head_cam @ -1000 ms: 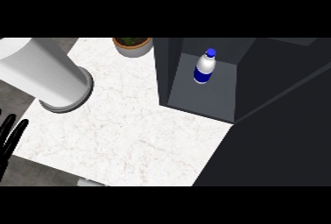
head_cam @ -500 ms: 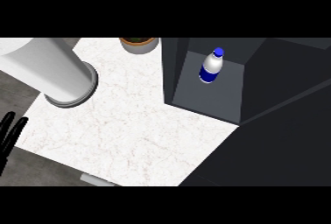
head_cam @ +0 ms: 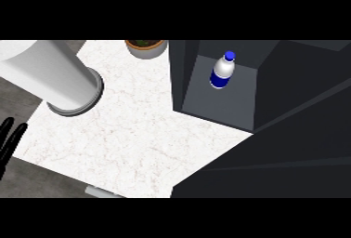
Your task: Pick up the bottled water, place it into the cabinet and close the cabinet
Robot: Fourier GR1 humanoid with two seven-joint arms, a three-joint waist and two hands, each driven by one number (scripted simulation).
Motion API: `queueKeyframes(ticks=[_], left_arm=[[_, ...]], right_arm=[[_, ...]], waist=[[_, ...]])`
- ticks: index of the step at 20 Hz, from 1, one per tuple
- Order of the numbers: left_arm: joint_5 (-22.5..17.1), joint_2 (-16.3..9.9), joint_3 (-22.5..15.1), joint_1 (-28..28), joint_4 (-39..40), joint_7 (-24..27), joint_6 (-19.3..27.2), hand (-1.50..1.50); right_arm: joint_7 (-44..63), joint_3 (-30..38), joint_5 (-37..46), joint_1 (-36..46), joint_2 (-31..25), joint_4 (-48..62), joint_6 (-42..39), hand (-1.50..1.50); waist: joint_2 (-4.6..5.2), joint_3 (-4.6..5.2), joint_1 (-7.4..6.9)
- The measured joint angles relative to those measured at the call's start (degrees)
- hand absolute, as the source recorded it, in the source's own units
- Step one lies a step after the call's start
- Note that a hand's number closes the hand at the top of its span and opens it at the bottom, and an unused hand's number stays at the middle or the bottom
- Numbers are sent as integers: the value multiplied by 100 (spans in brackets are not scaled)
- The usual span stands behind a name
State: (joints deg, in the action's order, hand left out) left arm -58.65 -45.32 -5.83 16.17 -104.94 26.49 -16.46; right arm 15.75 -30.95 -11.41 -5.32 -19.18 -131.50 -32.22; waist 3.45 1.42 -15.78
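Now you see only your left hand at the left edge, fingers straight, holding nothing; the bottled water stands upright inside the cabinet.

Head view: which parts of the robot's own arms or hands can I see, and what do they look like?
Only the left hand shows, at the left edge: slim, plain black fingers, no markings or cables visible. No forearm is in view, and the right hand is out of view.
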Motion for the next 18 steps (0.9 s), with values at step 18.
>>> queueKeyframes(ticks=[18], left_arm=[[-107, 61, 106, 23, 320, 12, -105, -150]], right_arm=[[1664, 818, 197, 3520, 1652, 3241, 1387, 150]], waist=[[-104, -89, 258]])
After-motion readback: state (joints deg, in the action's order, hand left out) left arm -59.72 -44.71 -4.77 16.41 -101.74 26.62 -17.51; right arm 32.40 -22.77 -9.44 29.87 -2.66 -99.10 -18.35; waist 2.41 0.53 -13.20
